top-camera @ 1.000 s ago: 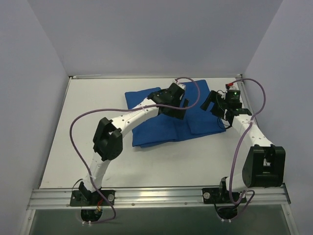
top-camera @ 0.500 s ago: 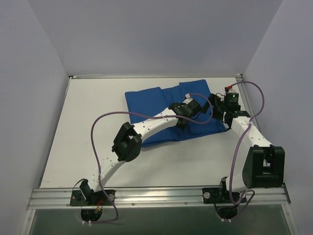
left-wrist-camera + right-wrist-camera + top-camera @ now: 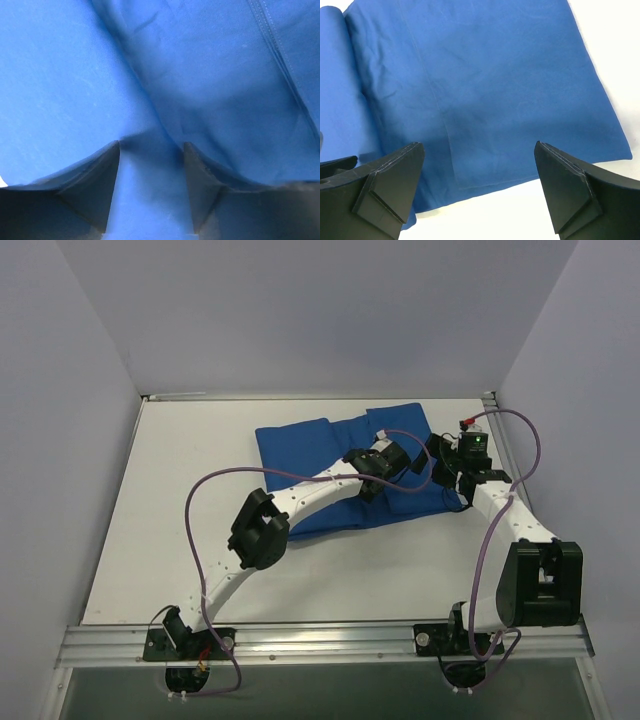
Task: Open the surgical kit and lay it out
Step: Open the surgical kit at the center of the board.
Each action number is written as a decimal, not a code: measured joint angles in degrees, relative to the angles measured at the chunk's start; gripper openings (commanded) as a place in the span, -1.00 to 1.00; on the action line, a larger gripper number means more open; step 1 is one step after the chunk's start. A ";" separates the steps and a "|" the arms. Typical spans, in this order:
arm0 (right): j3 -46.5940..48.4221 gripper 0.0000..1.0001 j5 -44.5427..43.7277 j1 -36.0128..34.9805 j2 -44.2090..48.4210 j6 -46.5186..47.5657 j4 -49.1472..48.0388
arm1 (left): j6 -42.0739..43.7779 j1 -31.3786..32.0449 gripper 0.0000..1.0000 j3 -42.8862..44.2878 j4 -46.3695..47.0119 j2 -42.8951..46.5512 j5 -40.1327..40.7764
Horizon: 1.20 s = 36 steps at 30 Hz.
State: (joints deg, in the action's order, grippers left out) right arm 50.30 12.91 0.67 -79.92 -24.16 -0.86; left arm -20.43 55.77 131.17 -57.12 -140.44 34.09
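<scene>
The surgical kit (image 3: 310, 440) is a folded blue cloth bundle lying flat at the back of the white table. My left gripper (image 3: 371, 480) is pressed down onto its middle. In the left wrist view the kit (image 3: 225, 75) fills the frame, and the left gripper (image 3: 151, 145) has its jaws half closed with a raised fold of blue cloth filling the gap between them. My right gripper (image 3: 437, 456) hovers over the kit's right end. In the right wrist view it (image 3: 479, 145) stands wide open above the kit's (image 3: 495, 75) near edge, holding nothing.
The white table (image 3: 150, 520) is bounded by grey walls on the left, back and right. A metal rail (image 3: 320, 640) with both arm bases runs along the near edge. Purple cables loop above both arms. Bare table (image 3: 520, 215) shows below the kit's edge.
My left arm has swung right and down onto the kit, and its jaws have narrowed from wide open onto a fold of cloth. The right gripper has stayed open, shifting only slightly.
</scene>
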 measured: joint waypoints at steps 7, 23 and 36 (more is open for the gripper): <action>-0.17 0.98 0.00 0.00 0.13 0.00 -0.22 | 0.70 0.07 -0.31 -2.19 1.09 0.00 -0.02; -0.28 0.98 0.02 0.00 1.03 -0.24 -0.22 | 1.57 -0.09 -0.95 -5.22 3.17 2.12 -0.28; -0.26 0.98 0.57 -0.87 0.70 -0.11 -0.35 | -5.22 -27.52 -0.95 -38.69 17.31 44.89 -19.43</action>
State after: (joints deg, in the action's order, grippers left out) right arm 50.04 13.47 -0.21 -79.22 -24.27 -1.21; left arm -25.65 28.25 92.49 -39.81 -95.55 14.66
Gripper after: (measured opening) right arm 0.991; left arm 0.048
